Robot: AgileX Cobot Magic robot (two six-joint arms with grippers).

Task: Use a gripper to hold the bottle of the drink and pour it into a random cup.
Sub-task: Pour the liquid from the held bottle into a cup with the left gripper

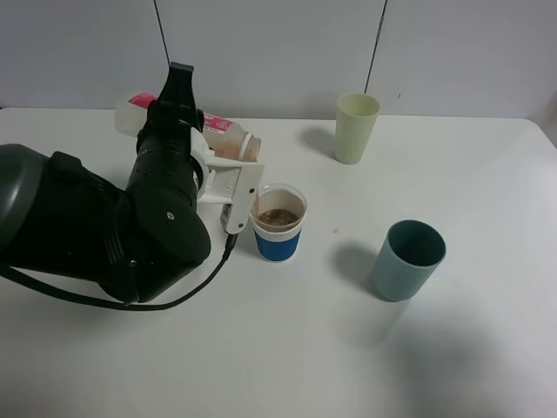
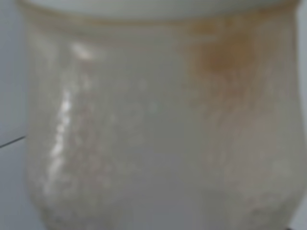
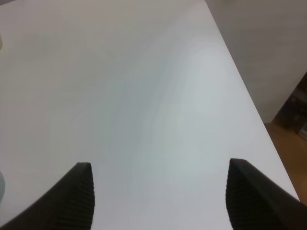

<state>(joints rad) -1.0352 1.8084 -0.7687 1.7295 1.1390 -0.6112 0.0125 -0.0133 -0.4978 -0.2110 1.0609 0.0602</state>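
My left gripper [image 1: 181, 111] is shut on the bottle [image 1: 228, 139], which lies tipped nearly flat with its mouth over the cup [image 1: 278, 235]. The cup has a white upper band and a blue lower band. Brown drink [image 1: 279, 216] sits inside it, and a thin brown trickle runs down from the bottle's mouth. In the left wrist view the clear bottle [image 2: 153, 124] fills the blurred picture, with brown residue on its wall. My right gripper [image 3: 160, 201] is open over bare white table, holding nothing; it does not show in the high view.
A tall pale green cup [image 1: 356, 128] stands at the back right. A teal cup [image 1: 408, 259] stands to the right of the blue-banded cup. The table's edge [image 3: 249, 96] runs past the right gripper, with floor beyond.
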